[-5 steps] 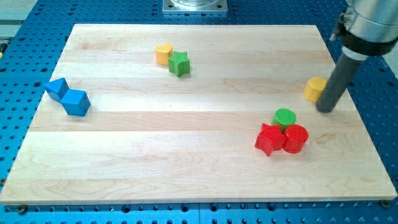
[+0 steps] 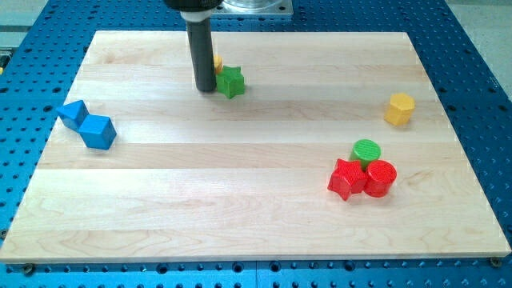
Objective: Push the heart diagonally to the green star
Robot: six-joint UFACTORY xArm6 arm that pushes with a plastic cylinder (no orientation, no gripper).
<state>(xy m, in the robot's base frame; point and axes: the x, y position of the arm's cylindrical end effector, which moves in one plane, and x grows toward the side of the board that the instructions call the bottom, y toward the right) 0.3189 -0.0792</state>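
Observation:
The green star [image 2: 231,82] lies near the view's top, left of the middle. The yellow heart [image 2: 217,62] sits just above and left of it, mostly hidden behind my rod. My tip [image 2: 206,88] rests on the board right beside the star's left side, just below the heart.
Two blue blocks [image 2: 88,124] lie together at the view's left. A yellow hexagon [image 2: 399,109] sits at the right. A green cylinder [image 2: 367,150], a red star [image 2: 347,179] and a red cylinder [image 2: 381,178] cluster at the lower right on the wooden board [image 2: 256,216].
The rod has moved from beside the yellow hexagon at the right across to the heart and green star at the upper left. No block but the hexagon has visibly moved.

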